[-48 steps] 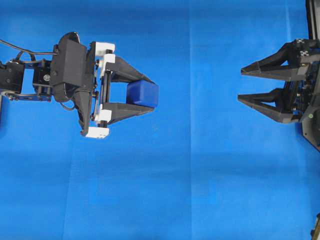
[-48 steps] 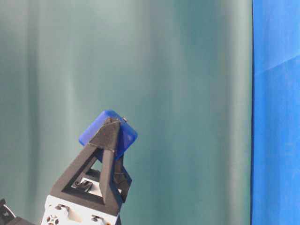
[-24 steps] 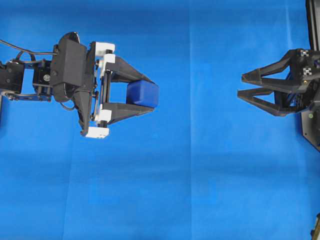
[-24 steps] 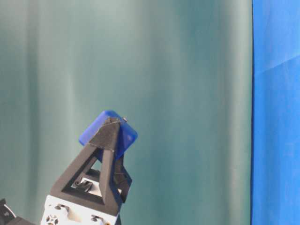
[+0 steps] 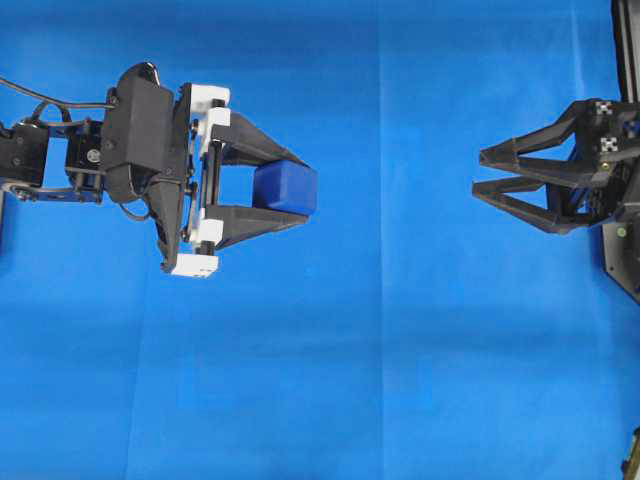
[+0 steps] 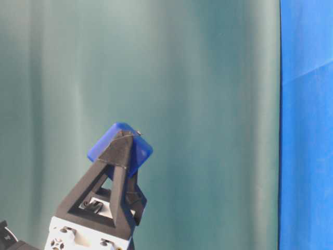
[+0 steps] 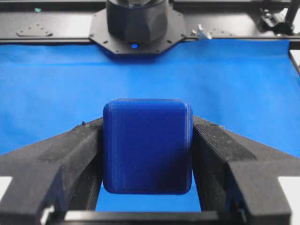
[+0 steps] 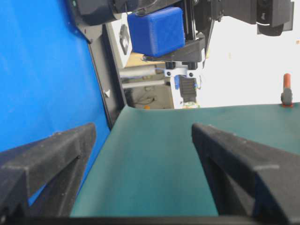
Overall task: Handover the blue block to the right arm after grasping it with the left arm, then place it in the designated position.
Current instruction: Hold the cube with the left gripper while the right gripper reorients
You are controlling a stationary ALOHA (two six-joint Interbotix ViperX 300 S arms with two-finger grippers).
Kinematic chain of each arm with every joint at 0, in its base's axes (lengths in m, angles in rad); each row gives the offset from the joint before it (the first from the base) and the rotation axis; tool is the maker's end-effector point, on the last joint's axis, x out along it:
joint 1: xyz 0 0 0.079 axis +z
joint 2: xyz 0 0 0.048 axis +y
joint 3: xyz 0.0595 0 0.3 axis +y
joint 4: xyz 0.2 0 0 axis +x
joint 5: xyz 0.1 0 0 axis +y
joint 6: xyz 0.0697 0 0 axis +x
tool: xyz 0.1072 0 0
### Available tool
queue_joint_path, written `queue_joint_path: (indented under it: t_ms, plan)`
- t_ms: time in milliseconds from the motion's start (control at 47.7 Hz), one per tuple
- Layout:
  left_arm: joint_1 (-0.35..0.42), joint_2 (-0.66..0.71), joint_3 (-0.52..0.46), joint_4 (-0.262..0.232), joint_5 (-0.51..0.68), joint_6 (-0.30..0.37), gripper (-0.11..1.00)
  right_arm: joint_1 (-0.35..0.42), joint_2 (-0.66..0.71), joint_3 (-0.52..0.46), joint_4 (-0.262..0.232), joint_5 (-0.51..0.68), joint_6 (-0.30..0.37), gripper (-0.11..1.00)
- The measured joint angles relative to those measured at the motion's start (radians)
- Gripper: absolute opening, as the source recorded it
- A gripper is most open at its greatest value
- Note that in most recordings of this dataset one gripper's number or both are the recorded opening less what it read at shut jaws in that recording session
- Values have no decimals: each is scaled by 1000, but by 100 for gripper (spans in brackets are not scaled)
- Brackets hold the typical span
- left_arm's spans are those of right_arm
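Blue cloth (image 5: 400,350) covers the worktop edge to edge in the overhead view, with one vertical crease near the middle. Left gripper (image 5: 300,189): jaws clamped on the blue block (image 5: 286,187), one finger on each of two opposite faces. In the left wrist view the block (image 7: 147,146) fills the gap between the fingers, its far face a little beyond their tips. At table level the block (image 6: 120,146) sits at the fingertip apex, tilted on a corner, against a teal backdrop (image 6: 208,104). Right gripper (image 5: 478,172): jaws spread wide, empty, tips pointing left toward the block. Bare cloth lies between the two grippers; they are well apart. In the right wrist view the block (image 8: 156,30) shows beyond the parted fingers, nothing between. Right arm (image 5: 605,160) sits at the right edge.
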Motion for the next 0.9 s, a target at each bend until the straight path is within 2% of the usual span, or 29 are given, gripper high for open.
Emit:
queue_joint_path:
  t_ms: [902]
  plan:
    - [0,0,0,-2,0,0,46,0,11,0,0,-2,2,96]
